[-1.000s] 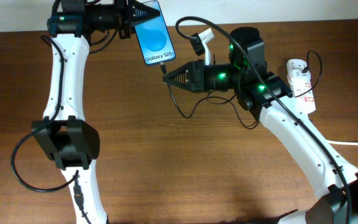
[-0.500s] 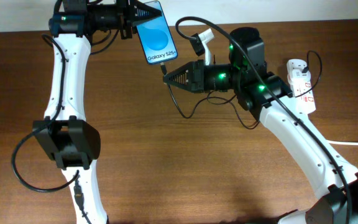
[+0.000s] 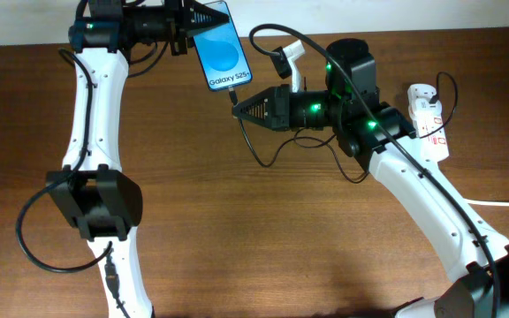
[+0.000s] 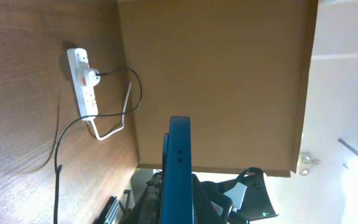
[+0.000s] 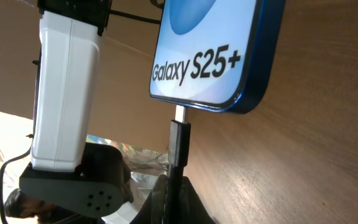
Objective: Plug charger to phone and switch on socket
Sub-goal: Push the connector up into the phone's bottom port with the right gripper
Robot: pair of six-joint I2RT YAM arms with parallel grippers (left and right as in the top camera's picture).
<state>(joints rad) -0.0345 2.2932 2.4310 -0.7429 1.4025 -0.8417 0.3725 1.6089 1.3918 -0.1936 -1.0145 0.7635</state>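
Note:
My left gripper (image 3: 191, 24) is shut on the phone (image 3: 221, 48), holding it above the table's far edge; its light-blue screen reads "Galaxy S25+". In the left wrist view the phone (image 4: 179, 168) shows edge-on between the fingers. My right gripper (image 3: 239, 108) is shut on the charger plug (image 5: 179, 144), whose metal tip meets the phone's bottom edge (image 5: 216, 62). The thin black charger cable (image 3: 268, 159) loops back toward the socket (image 3: 429, 121), a white power strip with red switches at the right. The socket also shows in the left wrist view (image 4: 83, 76).
A white adapter (image 3: 424, 95) is plugged into the strip's far end. The strip's thick white cord (image 3: 502, 204) runs off the right edge. A white camera mount sits on the right gripper. Bare brown table (image 3: 263, 238) lies in front.
The phone has shifted very slightly compared with one second ago; otherwise nothing has visibly moved.

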